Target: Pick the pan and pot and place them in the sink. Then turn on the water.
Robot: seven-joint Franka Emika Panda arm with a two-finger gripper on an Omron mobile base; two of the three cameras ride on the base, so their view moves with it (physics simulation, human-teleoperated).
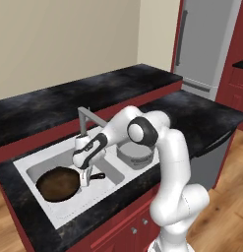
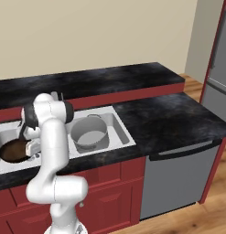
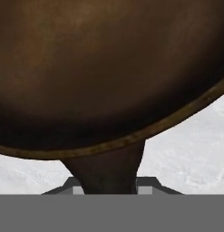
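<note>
Cookware is already down in the white double-basin sink (image 1: 59, 216): the dark-brown skillet (image 1: 58, 184) is held by its handle just above the floor of the left basin, and the grey stockpot (image 2: 88, 132) stands upright in the right basin, partly hidden behind the arm in the left base view. The grey faucet (image 1: 86, 119) rises from the back rim between the two basins, and no water can be seen running from it. The gripper (image 1: 85, 180) reaches down into the left basin at the skillet's short black handle (image 1: 97, 176). In the hand view the handle's base runs straight down between the two grey fingertips (image 3: 146, 189), which sit close on either side of it, so the jaws stand only narrowly apart around the handle; they still grip it. Judging by how things lie, the pot's placing step looks done and the skillet's all but done, since the skillet still hangs from the gripper rather than resting on the basin floor. What looks left is to set the skillet down, free the handle, lift the hand clear of the basin, and go to the faucet to turn on the water, which appears untouched so far.
</note>
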